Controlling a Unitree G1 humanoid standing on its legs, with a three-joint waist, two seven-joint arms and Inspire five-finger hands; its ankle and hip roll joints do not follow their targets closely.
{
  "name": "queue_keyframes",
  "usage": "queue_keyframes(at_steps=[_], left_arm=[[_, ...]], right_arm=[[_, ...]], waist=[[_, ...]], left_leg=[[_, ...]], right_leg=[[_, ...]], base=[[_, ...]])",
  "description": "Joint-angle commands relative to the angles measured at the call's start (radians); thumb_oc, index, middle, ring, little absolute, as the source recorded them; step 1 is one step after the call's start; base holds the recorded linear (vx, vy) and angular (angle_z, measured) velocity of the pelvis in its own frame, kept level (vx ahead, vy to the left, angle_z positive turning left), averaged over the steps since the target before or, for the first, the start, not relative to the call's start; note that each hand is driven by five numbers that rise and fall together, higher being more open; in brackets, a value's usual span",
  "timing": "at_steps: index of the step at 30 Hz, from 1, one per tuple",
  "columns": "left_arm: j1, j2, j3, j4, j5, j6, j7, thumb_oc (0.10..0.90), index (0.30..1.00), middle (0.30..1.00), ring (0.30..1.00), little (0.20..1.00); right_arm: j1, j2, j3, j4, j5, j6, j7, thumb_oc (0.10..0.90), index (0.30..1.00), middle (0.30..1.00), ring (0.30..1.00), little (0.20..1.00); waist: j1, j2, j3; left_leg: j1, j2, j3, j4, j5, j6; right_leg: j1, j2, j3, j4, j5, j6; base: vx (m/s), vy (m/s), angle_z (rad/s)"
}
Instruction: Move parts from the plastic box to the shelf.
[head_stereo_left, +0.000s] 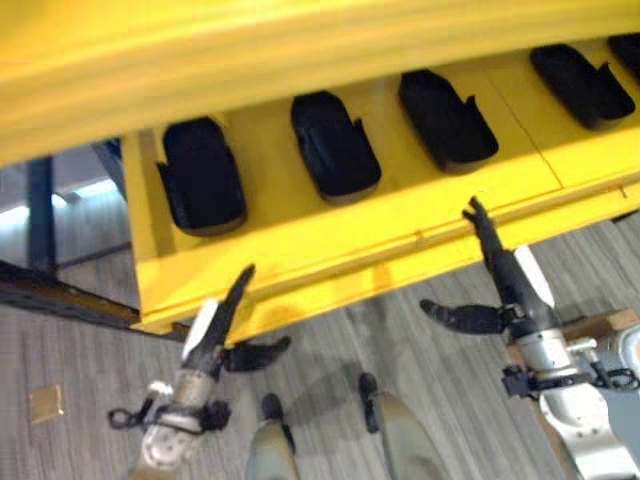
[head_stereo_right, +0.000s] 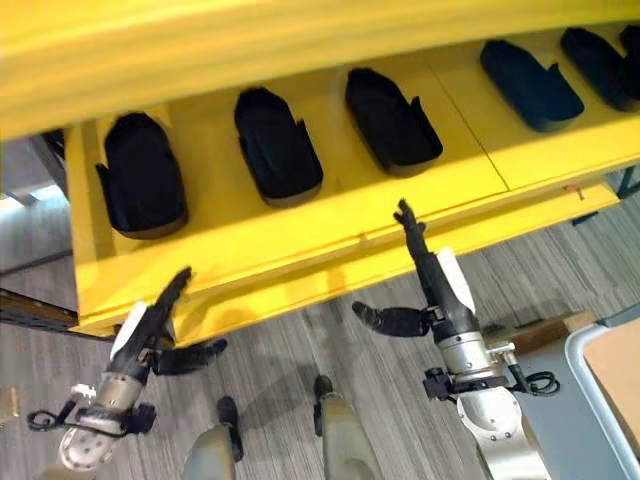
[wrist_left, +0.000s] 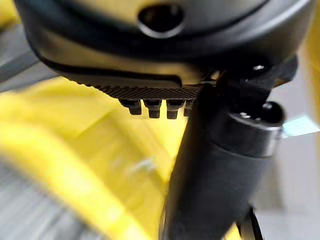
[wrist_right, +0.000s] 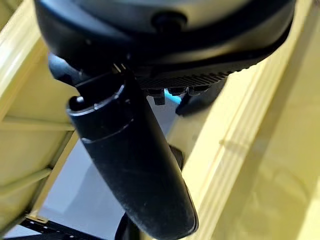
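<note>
overhead, black parts (head_stereo_left: 203, 175) on yellow shelf (head_stereo_left: 330, 235)

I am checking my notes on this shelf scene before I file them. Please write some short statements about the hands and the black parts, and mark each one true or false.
1. Several black parts lie in a row on the yellow shelf. True.
2. The right hand holds a black part. False: its fingers are straight and it holds nothing, with the fingertips up at the shelf's front edge.
3. The left hand is open. True: straight fingers, thumb spread to the side.
4. The shelf is blue. False: it is yellow.
5. Both hands are below the shelf's front edge, over the grey floor. True.
</note>
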Motion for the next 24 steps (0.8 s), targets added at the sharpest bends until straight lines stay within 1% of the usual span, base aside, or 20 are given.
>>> queue_keyframes(at_steps=[1,2,4,5,6,7,8,11,12,17,24], left_arm=[[0.025,0.022,0.001,-0.045,-0.262,-0.006,-0.144,0.900,1.000,1.000,1.000,1.000],[0.033,0.007,-0.003,-0.036,-0.290,0.004,-0.154,0.900,1.000,1.000,1.000,1.000],[0.045,-0.007,0.011,-0.035,-0.300,0.006,-0.165,0.900,1.000,1.000,1.000,1.000],[0.069,-0.043,0.028,-0.023,-0.325,0.010,-0.167,0.900,1.000,1.000,1.000,1.000],[0.070,-0.044,0.028,-0.023,-0.325,0.010,-0.167,0.900,1.000,1.000,1.000,1.000],[0.086,-0.072,0.051,-0.021,-0.348,0.014,-0.171,0.900,1.000,1.000,1.000,1.000],[0.087,-0.072,0.052,-0.022,-0.348,0.014,-0.172,0.900,1.000,1.000,1.000,1.000],[0.092,-0.127,0.086,-0.003,-0.343,0.004,-0.164,0.900,1.000,1.000,1.000,1.000],[0.092,-0.127,0.086,-0.003,-0.342,0.004,-0.164,0.900,1.000,1.000,1.000,1.000],[0.082,-0.185,0.084,0.037,-0.358,0.016,-0.161,0.900,1.000,1.000,1.000,1.000],[0.100,-0.212,0.075,0.061,-0.333,0.023,-0.167,0.900,1.000,1.000,1.000,1.000]], right_arm=[[-0.051,-0.014,-0.032,-0.044,0.089,-0.065,0.031,0.900,1.000,1.000,1.000,1.000],[-0.034,-0.008,-0.030,-0.036,0.108,-0.063,0.047,0.900,1.000,1.000,1.000,1.000],[-0.002,0.001,-0.039,-0.034,0.122,-0.061,0.066,0.900,1.000,1.000,1.000,1.000],[0.047,0.020,-0.044,-0.022,0.162,-0.056,0.089,0.900,1.000,1.000,1.000,1.000],[0.048,0.020,-0.044,-0.022,0.163,-0.056,0.089,0.900,1.000,1.000,1.000,1.000],[0.075,0.038,-0.045,-0.004,0.192,-0.048,0.106,0.900,1.000,1.000,1.000,1.000],[0.075,0.037,-0.045,-0.004,0.192,-0.048,0.106,0.900,1.000,1.000,1.000,1.000],[0.115,0.071,-0.039,0.037,0.252,-0.034,0.137,0.900,1.000,1.000,1.000,1.000],[0.115,0.071,-0.038,0.037,0.252,-0.034,0.137,0.900,1.000,1.000,1.000,1.000],[0.139,0.098,-0.033,0.062,0.278,-0.016,0.150,0.900,1.000,1.000,1.000,1.000],[0.173,0.115,-0.038,0.056,0.292,-0.004,0.168,0.900,1.000,1.000,1.000,1.000]], waist=[[-0.007,-0.021,-0.075],[-0.003,-0.017,-0.084],[0.000,-0.012,-0.104],[0.004,-0.007,-0.126],[0.003,-0.006,-0.125],[0.006,-0.002,-0.150],[0.006,-0.002,-0.148],[0.012,0.004,-0.199],[0.012,0.004,-0.199],[0.013,0.008,-0.246],[0.008,-0.001,-0.267]], left_leg=[[-0.005,0.012,-0.026,-0.014,0.055,0.017],[0.015,0.009,-0.030,-0.045,0.068,0.016],[0.051,0.007,-0.034,-0.099,0.089,0.014],[0.092,0.009,-0.031,-0.158,0.113,0.015],[0.096,0.010,-0.031,-0.163,0.115,0.015],[0.124,0.012,-0.024,-0.208,0.132,0.014],[0.131,0.012,-0.023,-0.215,0.135,0.014],[0.178,0.020,-0.005,-0.298,0.168,0.005],[0.180,0.020,-0.004,-0.301,0.170,0.005],[0.206,0.026,0.005,-0.348,0.187,0.001],[0.229,0.030,0.015,-0.352,0.185,0.001]], right_leg=[[0.075,-0.063,-0.027,-0.132,0.065,0.066],[0.095,-0.062,-0.037,-0.156,0.070,0.068],[0.136,-0.060,-0.053,-0.205,0.079,0.070],[0.177,-0.055,-0.070,-0.262,0.094,0.073],[0.181,-0.055,-0.071,-0.266,0.096,0.073],[0.213,-0.052,-0.080,-0.317,0.108,0.076],[0.219,-0.051,-0.080,-0.323,0.110,0.076],[0.270,-0.045,-0.087,-0.421,0.138,0.078],[0.272,-0.045,-0.087,-0.424,0.140,0.078],[0.302,-0.038,-0.086,-0.485,0.156,0.081],[0.331,-0.038,-0.081,-0.496,0.157,0.079]], base=[[0.04,-0.030,0.21],[0.04,-0.030,0.27],[0.05,-0.029,0.33],[0.05,-0.016,0.27],[0.06,-0.017,0.19],[0.03,-0.008,0.06],[0.04,-0.011,0.03],[0.02,-0.005,0.01],[0.00,0.000,0.00],[0.00,0.002,-0.01],[0.01,0.005,-0.05]])
